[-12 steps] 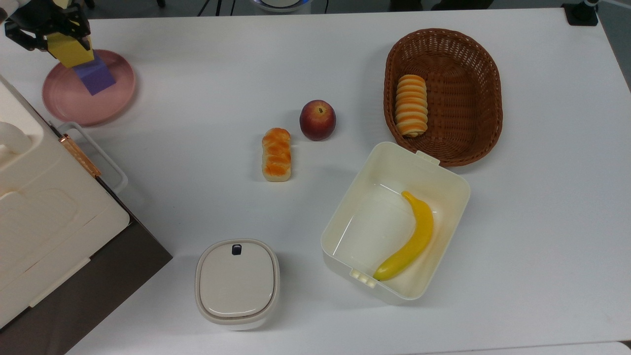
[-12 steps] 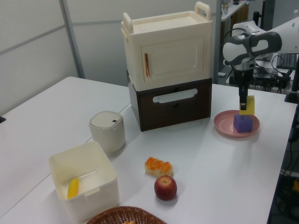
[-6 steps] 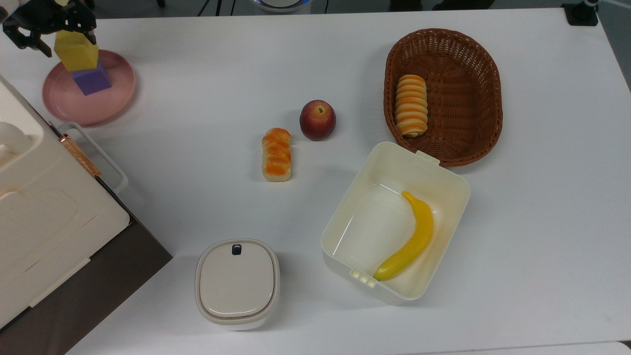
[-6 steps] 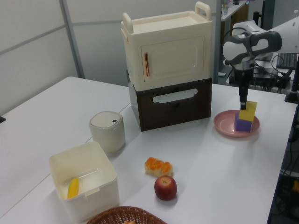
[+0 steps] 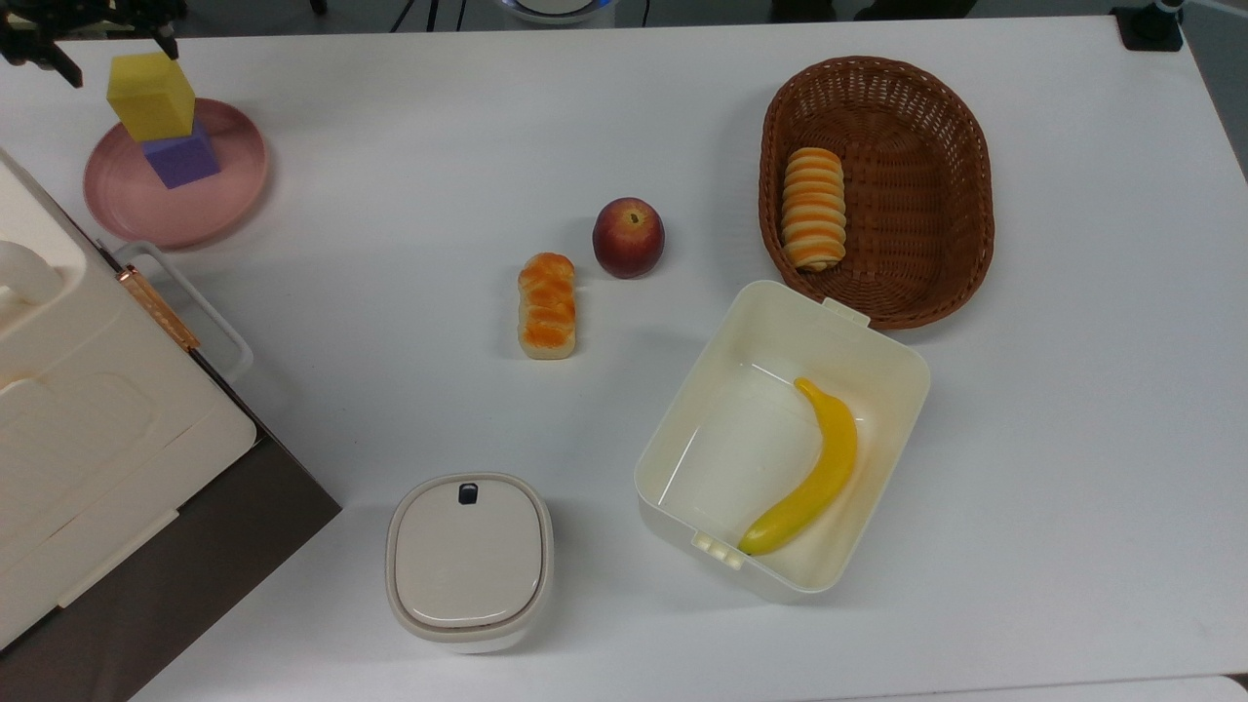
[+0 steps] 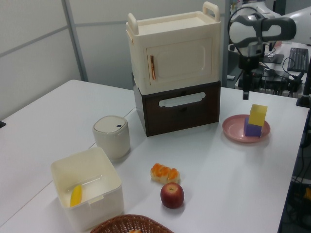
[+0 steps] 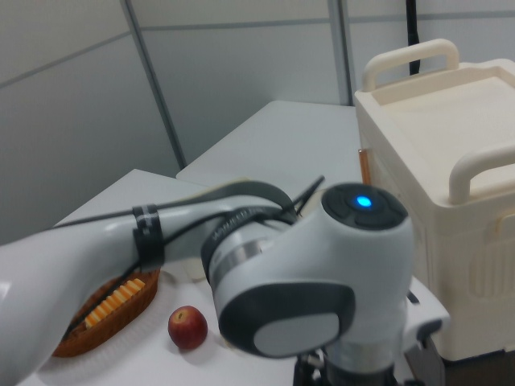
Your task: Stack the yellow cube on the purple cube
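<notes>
The yellow cube (image 5: 151, 95) sat on the purple cube (image 5: 181, 160), on the pink plate (image 5: 234, 195) at the desk's (image 5: 409, 146) far-left corner in the top view. The claw (image 6: 246, 91) hung empty above it; it was spread fully open. The yellow cube sat skewed and off-centre, so a bump might have toppled it.

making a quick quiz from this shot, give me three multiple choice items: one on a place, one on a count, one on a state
1. Where is the long yellow banana?
A. in the brown wicker basket
B. in the open cream plastic box
C. on the pink plate

2. How many bread pieces show in the top view?
A. one
B. two
C. four

3. The matte yellow cube is:
A. resting on the purple cube, gripper clear above
B. clamped in the gripper
C. lying on the table

Answers:
B, the banana lies in the box.
B, one bread on the table, one in the basket.
A, the yellow cube sits on the purple cube below the gripper.
</notes>
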You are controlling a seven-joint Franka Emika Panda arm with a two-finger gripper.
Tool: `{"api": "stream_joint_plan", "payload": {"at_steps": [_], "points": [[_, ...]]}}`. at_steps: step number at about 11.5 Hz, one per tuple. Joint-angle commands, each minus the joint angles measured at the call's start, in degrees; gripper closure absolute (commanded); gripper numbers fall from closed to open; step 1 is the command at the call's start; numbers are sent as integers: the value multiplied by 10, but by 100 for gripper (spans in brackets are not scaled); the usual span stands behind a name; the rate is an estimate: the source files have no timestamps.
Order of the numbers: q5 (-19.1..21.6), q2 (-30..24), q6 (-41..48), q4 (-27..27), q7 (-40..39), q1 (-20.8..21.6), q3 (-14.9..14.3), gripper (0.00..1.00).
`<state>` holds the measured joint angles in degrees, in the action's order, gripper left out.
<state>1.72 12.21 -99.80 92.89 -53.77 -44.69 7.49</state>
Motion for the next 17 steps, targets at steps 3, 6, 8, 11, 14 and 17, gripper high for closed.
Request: {"api": "stream_joint_plan", "payload": {"at_steps": [3, 6, 8, 11, 14, 17], "points": [[15, -14, 0, 4, 125, 63, 17, 0], [11, -19, 0, -14, 228, 122, 16, 0], [5, -22, 4, -24, 309, 167, 16, 0], [-20, -45, 5, -24, 416, 226, 16, 0], [-26, -73, 10, -24, 510, 265, 16, 0], [-26, -95, 46, -24, 524, 293, 16, 0]]}}
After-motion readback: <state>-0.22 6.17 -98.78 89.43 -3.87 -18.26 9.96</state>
